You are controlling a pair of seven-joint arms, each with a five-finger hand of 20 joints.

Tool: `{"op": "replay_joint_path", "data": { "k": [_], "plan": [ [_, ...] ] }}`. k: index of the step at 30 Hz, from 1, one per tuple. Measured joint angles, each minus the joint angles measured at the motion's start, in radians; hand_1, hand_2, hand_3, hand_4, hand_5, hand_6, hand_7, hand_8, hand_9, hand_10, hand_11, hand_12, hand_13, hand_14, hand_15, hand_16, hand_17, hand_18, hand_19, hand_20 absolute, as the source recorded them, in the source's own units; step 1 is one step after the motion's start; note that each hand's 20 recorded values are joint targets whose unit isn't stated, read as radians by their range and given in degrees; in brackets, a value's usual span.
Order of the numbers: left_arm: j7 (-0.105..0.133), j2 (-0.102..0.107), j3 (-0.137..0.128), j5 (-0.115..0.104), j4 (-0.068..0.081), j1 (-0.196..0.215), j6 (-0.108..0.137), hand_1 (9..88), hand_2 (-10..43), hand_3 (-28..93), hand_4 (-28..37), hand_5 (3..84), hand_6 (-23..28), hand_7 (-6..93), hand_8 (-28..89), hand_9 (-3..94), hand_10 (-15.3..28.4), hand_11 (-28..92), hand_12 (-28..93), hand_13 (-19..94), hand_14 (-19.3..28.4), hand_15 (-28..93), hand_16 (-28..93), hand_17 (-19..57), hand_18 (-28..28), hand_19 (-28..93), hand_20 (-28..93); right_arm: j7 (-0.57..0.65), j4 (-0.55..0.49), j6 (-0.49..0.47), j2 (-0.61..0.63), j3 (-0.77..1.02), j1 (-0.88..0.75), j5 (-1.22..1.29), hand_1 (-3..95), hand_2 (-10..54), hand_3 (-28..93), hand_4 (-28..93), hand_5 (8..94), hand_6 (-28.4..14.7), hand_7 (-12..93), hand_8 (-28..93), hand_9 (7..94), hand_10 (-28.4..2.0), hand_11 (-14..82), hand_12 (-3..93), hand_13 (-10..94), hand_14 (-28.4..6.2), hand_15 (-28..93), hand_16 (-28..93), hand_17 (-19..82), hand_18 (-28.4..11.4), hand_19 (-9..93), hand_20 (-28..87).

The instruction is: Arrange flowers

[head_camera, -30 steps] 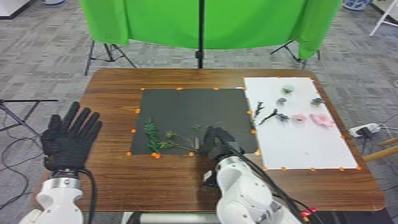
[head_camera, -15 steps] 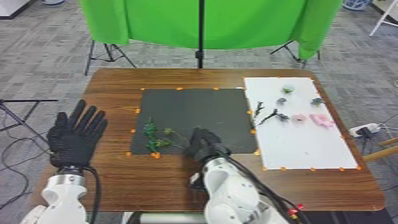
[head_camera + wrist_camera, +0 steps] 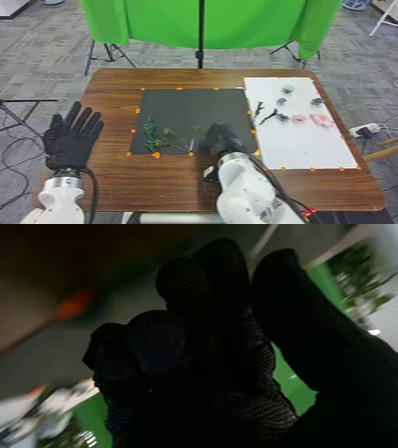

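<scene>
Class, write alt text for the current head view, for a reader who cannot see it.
A robot's black-gloved right hand is at the lower right of a dark mat, with green sprigs at lower left. Pink flowers lie on a white sheet to the right; the left hand is open at far left.

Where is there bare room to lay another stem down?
The far half of the dark mat, beyond the green sprigs and right robot hand, and the near end of the white sheet, short of the pink flowers. Crowded: the mat's near half and the sheet's far half.
</scene>
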Motion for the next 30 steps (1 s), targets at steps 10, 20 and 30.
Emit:
{"op": "replay_joint_path", "data": {
  "k": [10, 20, 30],
  "plan": [
    [0.017, -0.005, -0.009, -0.004, -0.011, 0.024, 0.0, 23.2, 11.7, 76, -28.3, 34.4, 8.3, 7.1, -9, 27.5, 14.7, 10, 7, 19, 15.0, 17, -3, -8.5, 12.0, 24, 8, 0.047, 0.022, 0.183, 0.111, 0.158, 0.025, -0.161, 37.0, -9.5, 83, -27, 58.7, -8.5, 44, -16, 57.0, -23.7, 53.1, 26.4, 57, -20.2, 82, 27, 36, -28.4, 93, 60],
    [0.018, -0.006, -0.009, -0.004, -0.013, 0.03, 0.0, 23.4, 11.8, 76, -28.3, 34.5, 8.4, 7.0, -9, 27.4, 14.7, 11, 8, 19, 15.1, 17, -3, -8.7, 12.1, 24, 8, 0.056, 0.13, 0.075, 0.161, 0.176, 0.105, -0.164, 34.2, -9.5, 76, -28, 67.0, -7.8, 43, -14, 62.7, -23.6, 52.9, 27.8, 60, -20.6, 81, 27, 36, -28.4, 93, 61],
    [0.017, -0.009, -0.008, -0.003, -0.013, 0.03, 0.003, 23.4, 11.9, 76, -28.3, 34.6, 8.5, 6.9, -9, 27.5, 15.0, 10, 7, 19, 15.2, 17, -3, -8.8, 12.1, 24, 7, 0.049, 0.236, -0.068, 0.146, 0.14, 0.16, -0.24, 22.5, -9.5, 64, -28, 68.1, -10.1, 32, -10, 60.7, -25.5, 51.9, 29.8, 58, -21.9, 81, 28, 36, -28.4, 93, 64]
  ]
}}
